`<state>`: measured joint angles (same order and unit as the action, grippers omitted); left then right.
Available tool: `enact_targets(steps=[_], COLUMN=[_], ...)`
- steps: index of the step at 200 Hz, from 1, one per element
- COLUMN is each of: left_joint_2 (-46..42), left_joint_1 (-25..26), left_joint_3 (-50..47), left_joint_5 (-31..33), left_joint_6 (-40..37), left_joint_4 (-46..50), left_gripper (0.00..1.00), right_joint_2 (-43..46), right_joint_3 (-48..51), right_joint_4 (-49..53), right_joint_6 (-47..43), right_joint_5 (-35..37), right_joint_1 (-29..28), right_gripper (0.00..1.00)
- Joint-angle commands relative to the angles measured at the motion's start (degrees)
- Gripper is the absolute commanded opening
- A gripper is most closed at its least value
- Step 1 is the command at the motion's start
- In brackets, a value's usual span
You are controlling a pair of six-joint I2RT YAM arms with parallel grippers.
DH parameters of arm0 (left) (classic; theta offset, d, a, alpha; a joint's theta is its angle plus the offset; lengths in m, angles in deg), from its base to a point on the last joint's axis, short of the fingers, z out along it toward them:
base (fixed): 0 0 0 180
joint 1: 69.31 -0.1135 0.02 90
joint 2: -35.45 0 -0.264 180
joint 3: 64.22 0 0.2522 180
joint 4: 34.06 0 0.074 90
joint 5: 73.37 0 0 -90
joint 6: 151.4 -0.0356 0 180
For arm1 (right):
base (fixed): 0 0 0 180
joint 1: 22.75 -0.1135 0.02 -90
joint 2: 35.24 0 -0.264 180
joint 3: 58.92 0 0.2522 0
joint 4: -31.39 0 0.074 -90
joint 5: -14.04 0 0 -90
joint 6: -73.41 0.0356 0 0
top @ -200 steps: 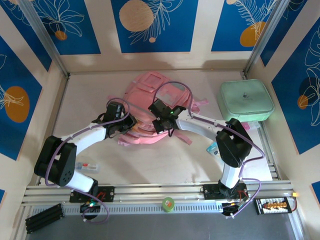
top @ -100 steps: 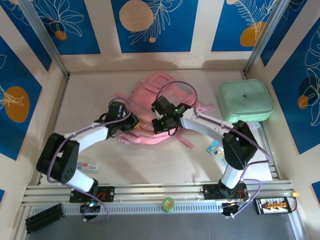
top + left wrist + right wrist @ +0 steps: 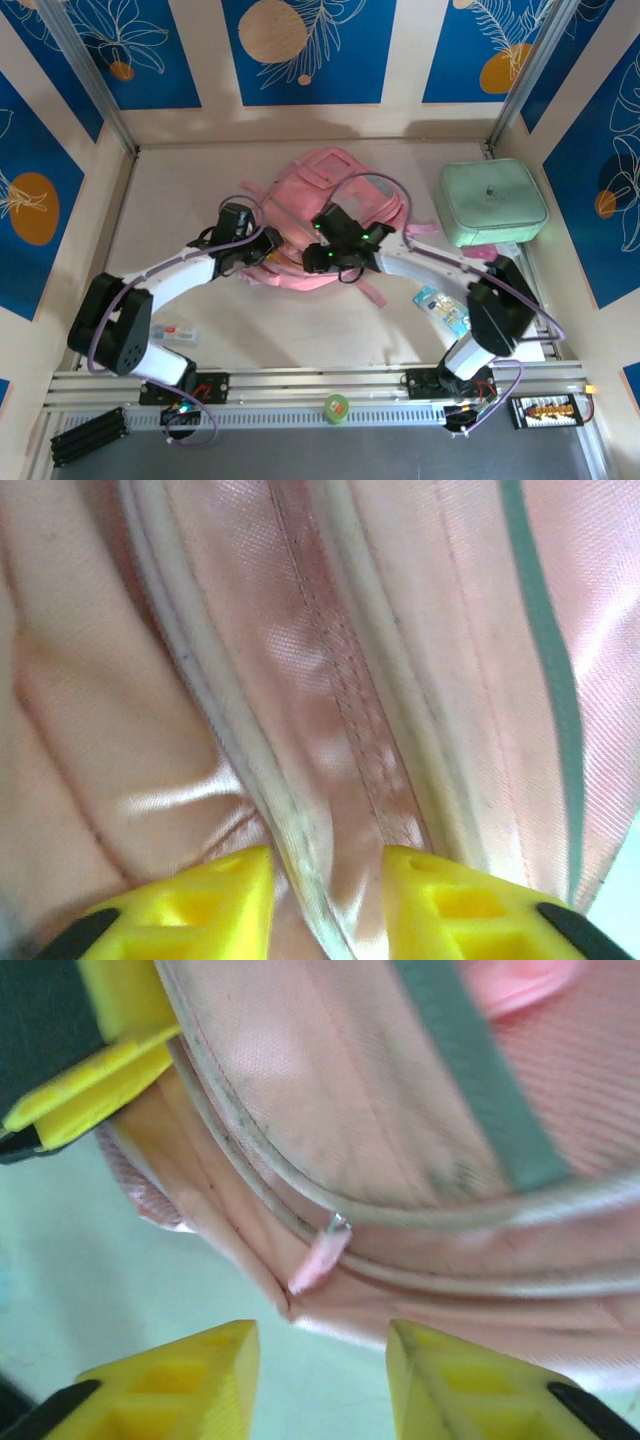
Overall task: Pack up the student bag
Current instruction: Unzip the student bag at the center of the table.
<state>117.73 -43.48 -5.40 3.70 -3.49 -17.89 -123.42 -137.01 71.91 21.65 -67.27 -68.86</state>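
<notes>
- A green tape roll (image 3: pixel 335 406) sits on the near rail, at six o'clock from the bag. A small blue packet (image 3: pixel 440 303) lies on the table at four o'clock.
- The right gripper (image 3: pixel 320 1335) is at the bag's six o'clock edge. Its claw is partly spread and empty, with the pink zip pull (image 3: pixel 318 1255) just ahead of the gap.
- The left gripper (image 3: pixel 327 865) is at eight o'clock, its claw partly spread astride a piped seam and not pinching it.
- The student bag (image 3: pixel 300 180) lies flat at mid-table.
- The step is probably unzipping. The right claw should move squarely onto the pull tab before closing. The left should pinch the fabric beside the track so the soft bag does not drag.
- The table (image 3: pixel 180 200) is pale and smooth, with a mint-green case (image 3: pixel 492 200) at three o'clock.
- Blue leaf-patterned wall panels (image 3: pixel 300 50) close off the far side.
</notes>
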Motion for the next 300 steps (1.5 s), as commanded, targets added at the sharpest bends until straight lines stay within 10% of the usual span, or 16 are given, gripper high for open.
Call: enact_targets(steps=[1, 96, 134, 300], left_joint_2=[-5.5, -4.0, 1.1, 11.1], left_joint_1=[2.3, 16.9, 20.6, 22.0], left_joint_3=[2.7, 10.9, 14.2, 19.5], left_joint_5=[5.3, 13.1, 15.6, 21.7], left_joint_6=[-10.7, -28.7, -30.1, -27.9], left_joint_4=[10.0, 17.8, 18.9, 21.9], left_gripper=[0.41, 0.45, 0.4, 0.22], right_joint_2=[5.8, 2.2, 1.2, 4.3], right_joint_3=[3.9, 5.4, 5.6, 8.7], right_joint_4=[-6.8, -11.6, -7.8, -10.4], right_joint_6=[5.6, 20.1, 23.2, 23.8], right_joint_5=[-4.6, -16.9, -10.6, -10.1], right_joint_1=[4.7, 17.0, 16.7, 16.8], right_gripper=[0.45, 0.49, 0.42, 0.4])
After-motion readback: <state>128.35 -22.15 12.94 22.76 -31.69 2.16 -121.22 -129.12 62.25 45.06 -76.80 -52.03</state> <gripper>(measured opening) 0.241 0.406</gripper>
